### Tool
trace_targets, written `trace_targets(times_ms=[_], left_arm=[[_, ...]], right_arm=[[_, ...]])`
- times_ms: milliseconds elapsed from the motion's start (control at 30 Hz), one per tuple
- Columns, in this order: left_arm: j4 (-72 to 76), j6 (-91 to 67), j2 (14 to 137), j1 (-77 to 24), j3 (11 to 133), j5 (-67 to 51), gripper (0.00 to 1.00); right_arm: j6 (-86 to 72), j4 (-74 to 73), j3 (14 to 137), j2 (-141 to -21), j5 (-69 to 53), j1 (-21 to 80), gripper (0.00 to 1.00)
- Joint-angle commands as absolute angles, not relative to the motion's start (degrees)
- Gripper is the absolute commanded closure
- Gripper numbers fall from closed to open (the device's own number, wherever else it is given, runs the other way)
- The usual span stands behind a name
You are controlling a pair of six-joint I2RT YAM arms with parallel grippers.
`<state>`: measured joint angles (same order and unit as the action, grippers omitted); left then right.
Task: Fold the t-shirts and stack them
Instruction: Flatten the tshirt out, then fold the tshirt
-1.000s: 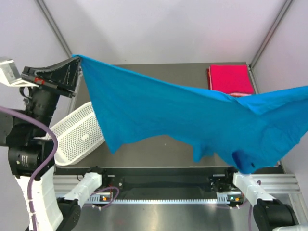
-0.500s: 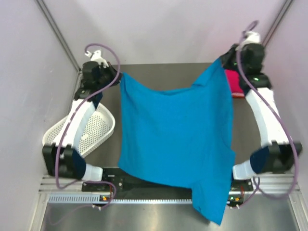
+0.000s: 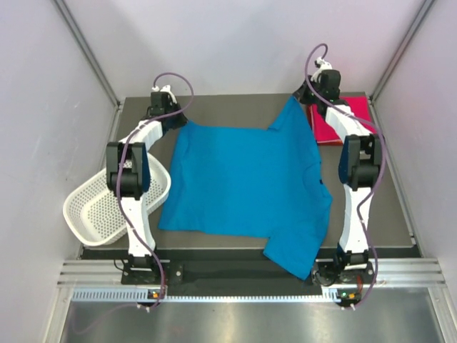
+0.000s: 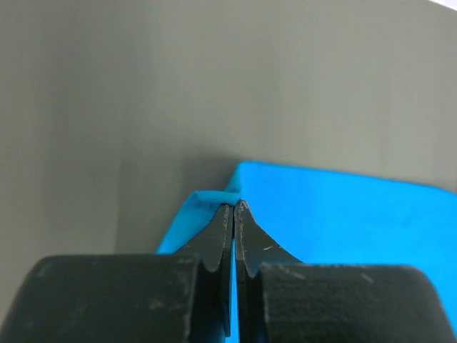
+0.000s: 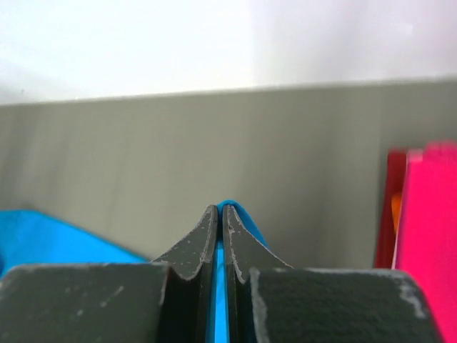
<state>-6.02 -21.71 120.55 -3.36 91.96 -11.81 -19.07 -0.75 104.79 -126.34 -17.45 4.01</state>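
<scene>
The blue t-shirt (image 3: 243,182) lies spread out on the grey table (image 3: 235,103), one sleeve hanging over the near edge. My left gripper (image 3: 178,123) is shut on its far left corner, low over the table. My right gripper (image 3: 298,100) is shut on its far right corner. In the left wrist view the gripper (image 4: 234,207) pinches blue t-shirt cloth (image 4: 343,214). The right wrist view shows that gripper (image 5: 220,209) with a thin blue t-shirt fold (image 5: 221,300) between its jaws. The pink-red t-shirt (image 3: 355,118) lies folded at the back right, also visible in the right wrist view (image 5: 428,221).
A white mesh basket (image 3: 107,204) lies tilted at the table's left edge, beside the left arm. Walls and slanted frame posts close in the back and both sides. A metal rail (image 3: 235,275) with the arm bases runs along the near edge.
Both arms have reached toward the back of the table with the blue t-shirt. It was hanging stretched in the air and now lies flat on the table.
</scene>
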Motion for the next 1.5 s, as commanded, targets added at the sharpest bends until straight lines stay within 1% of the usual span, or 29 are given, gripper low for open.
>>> trace_targets(times_ms=[0,33,133,267,467,567,733,833,967,1133,1267,1367,1467], left_arm=[[-1.6,-21.5,124.1,-1.3,98.3,-13.8,1.00],[-1.8,-21.2,125.1,-1.2,100.3,-13.8,1.00],[-2.5,-20.2,128.8,-0.8,104.6,-13.8,1.00],[-3.2,-19.4,133.3,-0.4,109.2,-14.3,1.00],[-3.3,-18.5,135.2,2.2,111.9,-14.9,1.00],[-2.6,-17.8,134.9,3.2,111.6,-15.6,1.00],[-2.8,-13.3,134.2,4.0,111.5,-17.8,1.00],[-2.9,-10.6,133.1,4.3,110.5,-18.7,1.00],[-3.7,-8.5,132.4,4.3,109.8,-21.8,1.00],[-6.9,-6.3,131.0,4.3,110.0,-26.6,1.00],[-9.7,-4.0,128.7,4.3,108.8,-25.7,1.00],[-9.8,-1.8,124.9,4.3,104.5,-24.2,1.00],[-9.5,-1.4,122.6,4.3,101.1,-22.4,1.00]], right_arm=[[-19.1,-1.9,116.8,-132.2,-17.8,4.3,1.00],[-19.2,-3.0,121.2,-133.8,-17.4,4.3,1.00],[-20.5,-4.9,126.8,-137.5,-14.7,4.3,1.00],[-21.9,-4.6,129.9,-139.9,-12.1,4.3,1.00],[-24.3,-0.4,126.1,-138.9,-13.4,4.7,1.00],[-26.0,2.1,122.5,-136.4,-10.4,5.0,1.00],[-27.2,-4.9,122.4,-133.8,-7.4,5.0,1.00],[-26.9,-6.9,116.6,-128.3,-6.0,4.7,1.00],[-27.7,-8.1,108.3,-119.6,-7.4,3.7,1.00],[-27.6,-12.4,101.0,-113.2,-9.0,3.4,1.00],[-27.3,-14.1,93.6,-107.2,-9.0,3.4,1.00],[-26.5,-15.2,86.2,-101.0,-6.6,3.3,1.00],[-25.5,-15.7,81.9,-96.7,-6.8,3.0,1.00]])
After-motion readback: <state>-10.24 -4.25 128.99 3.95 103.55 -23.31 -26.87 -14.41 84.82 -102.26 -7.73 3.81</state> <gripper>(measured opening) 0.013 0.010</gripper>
